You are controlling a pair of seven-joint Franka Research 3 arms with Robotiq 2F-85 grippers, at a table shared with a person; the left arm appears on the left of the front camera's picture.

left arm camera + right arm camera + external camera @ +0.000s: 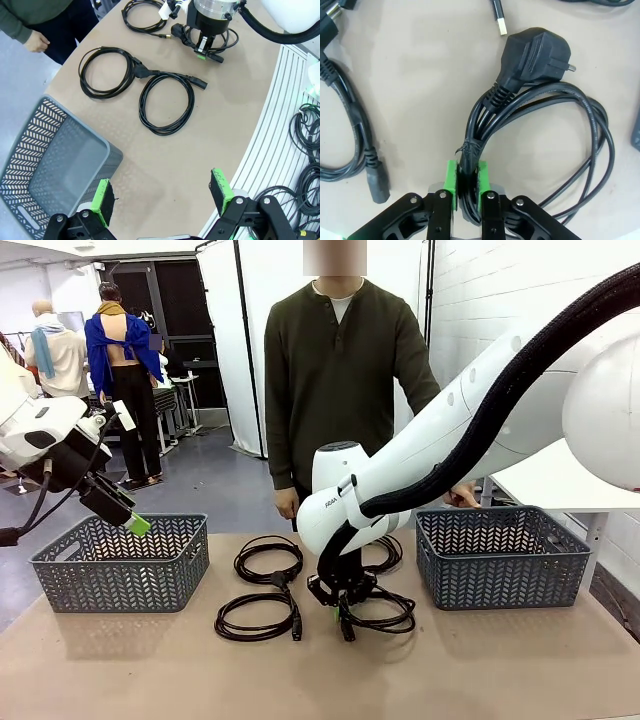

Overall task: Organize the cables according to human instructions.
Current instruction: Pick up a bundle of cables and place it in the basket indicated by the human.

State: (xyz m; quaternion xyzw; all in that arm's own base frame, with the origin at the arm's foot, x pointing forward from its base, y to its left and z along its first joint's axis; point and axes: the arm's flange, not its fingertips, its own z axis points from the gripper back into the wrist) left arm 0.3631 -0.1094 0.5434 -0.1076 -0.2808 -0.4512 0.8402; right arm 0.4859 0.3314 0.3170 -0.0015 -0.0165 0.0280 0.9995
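Right gripper (466, 175) was pinched tight on the coiled cable (532, 55) at its tie, mid-table (500, 670), left of the right basket (500, 555). Left gripper (161, 196) hung wide open, empty. My worry: loose loops sagging when lifted and snagging the neighbouring cable (376, 177).

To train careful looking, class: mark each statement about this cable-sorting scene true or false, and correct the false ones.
1. The right gripper is shut on a coiled power cable. True.
2. The left gripper grips a cable. False: it is open and holds nothing.
3. Two coils lie in the left basket. False: all four cables lie on the table.
4. The person stands at the table's far side. True.
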